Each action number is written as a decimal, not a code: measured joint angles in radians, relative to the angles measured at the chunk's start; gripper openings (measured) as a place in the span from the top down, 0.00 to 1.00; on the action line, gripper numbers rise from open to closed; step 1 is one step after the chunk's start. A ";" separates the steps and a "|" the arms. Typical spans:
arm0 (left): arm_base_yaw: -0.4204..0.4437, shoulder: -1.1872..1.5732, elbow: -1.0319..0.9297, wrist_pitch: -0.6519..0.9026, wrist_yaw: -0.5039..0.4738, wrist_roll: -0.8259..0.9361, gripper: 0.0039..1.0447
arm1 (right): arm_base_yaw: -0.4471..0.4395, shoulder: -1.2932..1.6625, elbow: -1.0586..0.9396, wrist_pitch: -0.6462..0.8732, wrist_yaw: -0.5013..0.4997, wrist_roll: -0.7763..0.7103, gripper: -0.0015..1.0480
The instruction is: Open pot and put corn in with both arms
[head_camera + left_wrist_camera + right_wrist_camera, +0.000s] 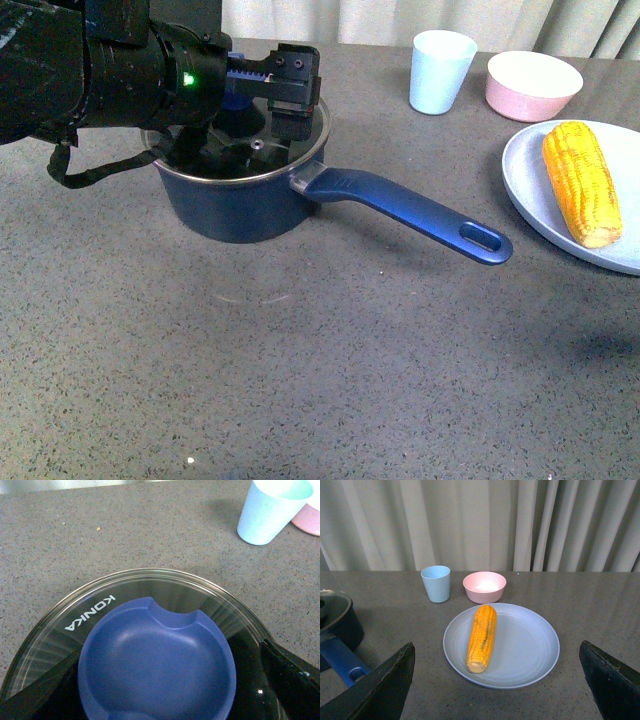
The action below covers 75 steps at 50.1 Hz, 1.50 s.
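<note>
Corn (pixel 481 637) on left part of plate (pixel 530 645), far end at rim; right end effector (pixel 496 652) open, left end effector (pixel 171 647) open astride lid knob (pixel 155 670).

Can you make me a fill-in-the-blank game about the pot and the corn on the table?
1. The yellow-orange corn cob lies on a round pale blue ____.
2. The dark navy-blue saucepan with the long handle is covered by a clear glass ____.
3. Next to the light blue cup stands a small bowl coloured ____.
4. The black end effector above the saucepan belongs to the robot's ____ arm.
Missing words: plate, lid, pink, left.
</note>
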 joint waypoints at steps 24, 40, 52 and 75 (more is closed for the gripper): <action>0.004 0.010 0.029 -0.020 -0.030 -0.005 0.44 | 0.000 0.000 0.000 0.000 0.000 0.000 0.09; 0.066 -0.142 -0.052 -0.023 -0.001 -0.049 0.44 | 0.000 0.000 0.000 0.000 0.000 0.000 0.09; 0.217 -0.259 -0.175 0.057 -0.002 -0.029 0.44 | 0.000 0.000 0.000 0.000 0.000 0.000 0.09; 0.512 -0.079 -0.321 0.312 0.013 0.015 0.44 | 0.000 0.000 0.000 0.000 0.000 0.000 0.09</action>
